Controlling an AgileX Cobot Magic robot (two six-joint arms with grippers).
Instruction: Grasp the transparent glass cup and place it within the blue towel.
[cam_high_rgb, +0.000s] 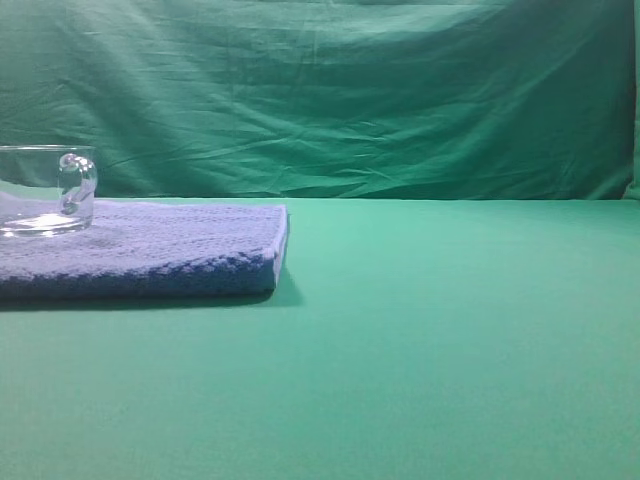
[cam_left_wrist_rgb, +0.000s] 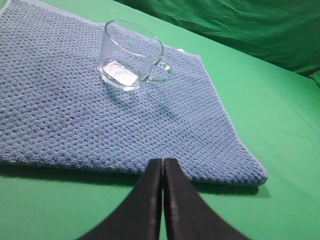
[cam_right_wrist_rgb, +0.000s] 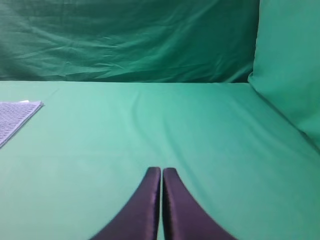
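The transparent glass cup is standing upright on the blue towel, near the towel's far edge, its small handle pointing right and slightly toward the near side. The towel is lying flat on the green table. My left gripper is hanging just off the towel's near edge, its fingers pressed together and holding nothing. My right gripper is closed and empty too, sitting over bare green cloth well apart from the towel
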